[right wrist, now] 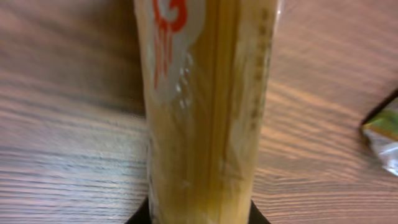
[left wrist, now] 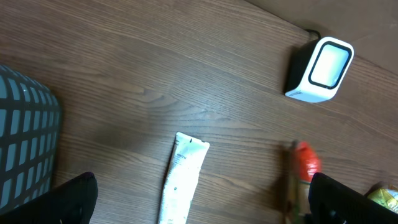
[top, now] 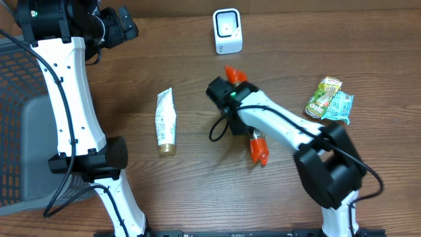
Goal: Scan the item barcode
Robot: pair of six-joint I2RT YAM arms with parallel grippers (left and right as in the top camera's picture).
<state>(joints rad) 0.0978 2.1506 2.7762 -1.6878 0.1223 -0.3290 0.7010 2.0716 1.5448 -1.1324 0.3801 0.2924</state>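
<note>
The item is a long clear packet of spaghetti [top: 258, 150] with orange ends, lying slantwise under my right arm just below the white barcode scanner [top: 227, 31]. My right gripper [top: 231, 84] is shut on it near its middle. In the right wrist view the yellow packet [right wrist: 205, 124] fills the middle, and the right gripper [right wrist: 199, 214] has its dark fingers pressed on both sides. No barcode shows. My left gripper [top: 122, 26] hovers open at the far left; in its own view the left gripper [left wrist: 208, 205] is wide open above the table, with the scanner [left wrist: 320, 68] ahead.
A white tube [top: 166, 122] with a gold cap lies left of centre, also seen as the tube [left wrist: 183, 177]. Green snack packets [top: 327, 99] lie at the right. A grey mesh basket [top: 13, 131] stands at the left edge.
</note>
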